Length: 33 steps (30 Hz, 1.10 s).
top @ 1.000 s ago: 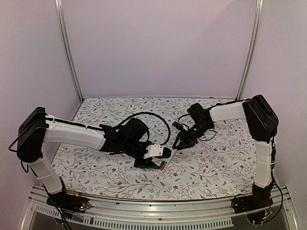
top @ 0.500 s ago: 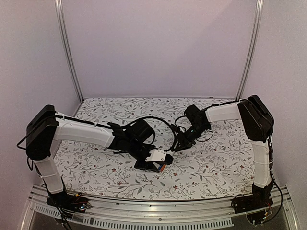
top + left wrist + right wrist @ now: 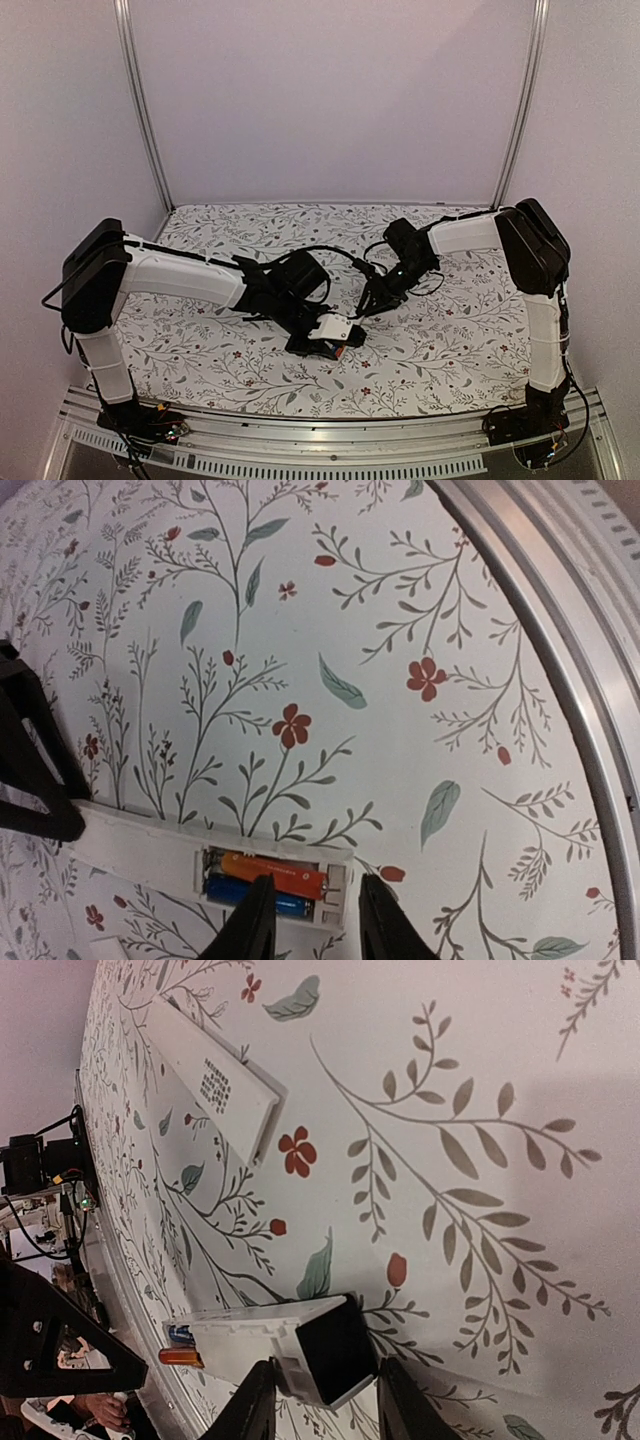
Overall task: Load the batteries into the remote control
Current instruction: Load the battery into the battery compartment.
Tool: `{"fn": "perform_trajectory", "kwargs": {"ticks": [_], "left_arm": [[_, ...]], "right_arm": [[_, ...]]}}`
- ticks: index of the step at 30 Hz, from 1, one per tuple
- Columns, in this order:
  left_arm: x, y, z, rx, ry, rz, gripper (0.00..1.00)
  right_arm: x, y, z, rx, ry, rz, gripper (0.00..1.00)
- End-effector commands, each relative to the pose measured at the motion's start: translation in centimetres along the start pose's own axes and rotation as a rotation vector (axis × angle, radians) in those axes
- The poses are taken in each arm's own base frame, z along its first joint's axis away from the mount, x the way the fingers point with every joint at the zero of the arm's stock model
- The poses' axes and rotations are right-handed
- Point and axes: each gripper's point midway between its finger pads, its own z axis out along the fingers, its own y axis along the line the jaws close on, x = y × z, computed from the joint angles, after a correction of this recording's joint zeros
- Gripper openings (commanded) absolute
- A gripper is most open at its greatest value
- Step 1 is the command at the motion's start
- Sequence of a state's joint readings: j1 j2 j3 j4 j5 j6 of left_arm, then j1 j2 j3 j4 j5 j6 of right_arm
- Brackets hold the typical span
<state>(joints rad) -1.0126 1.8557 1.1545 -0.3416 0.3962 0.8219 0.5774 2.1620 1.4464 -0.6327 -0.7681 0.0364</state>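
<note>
The white remote control lies on the floral table with its battery recess facing up. An orange-red battery sits slightly tilted in the recess, beside a blue battery. My left gripper hovers over that end. Its jaws stand apart, one finger over the batteries and the other just past the remote's end. My right gripper is shut on the remote's other end, with both batteries poking out at the far end. In the top view the left gripper and right gripper sit close together.
A loose white cover plate lies flat on the cloth beyond the remote. The table's aluminium front rail runs close to the left gripper. The black cables of both arms loop over the middle of the table.
My left gripper has moved down toward the remote's battery end, its jaws narrowing. The right gripper shifted slightly left early on, then held still.
</note>
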Motion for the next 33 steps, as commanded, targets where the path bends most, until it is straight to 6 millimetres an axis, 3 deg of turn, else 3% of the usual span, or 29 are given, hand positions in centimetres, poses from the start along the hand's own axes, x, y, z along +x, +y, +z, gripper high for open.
{"fn": "perform_trajectory", "kwargs": {"ticks": [1,16,25,33], "left_arm": [[-0.4,-1.0,1.1,0.047,0.001,0.015,0.29],[0.4,-1.2,2.0,0.063,0.025,0.011,0.23],[-0.6,-0.4,0.2,0.007,0.013,0.042,0.31],[-0.2,-0.1,-0.1,-0.006,0.021,0.051,0.26]], "right_arm": [[0.1,-0.3,0.6,0.009,0.019,-0.005,0.34],[0.2,-0.2,0.7,-0.001,0.024,-0.003,0.34],[0.2,-0.2,0.7,0.0,0.025,-0.003,0.34],[0.2,-0.3,0.8,-0.001,0.026,-0.001,0.33]]}}
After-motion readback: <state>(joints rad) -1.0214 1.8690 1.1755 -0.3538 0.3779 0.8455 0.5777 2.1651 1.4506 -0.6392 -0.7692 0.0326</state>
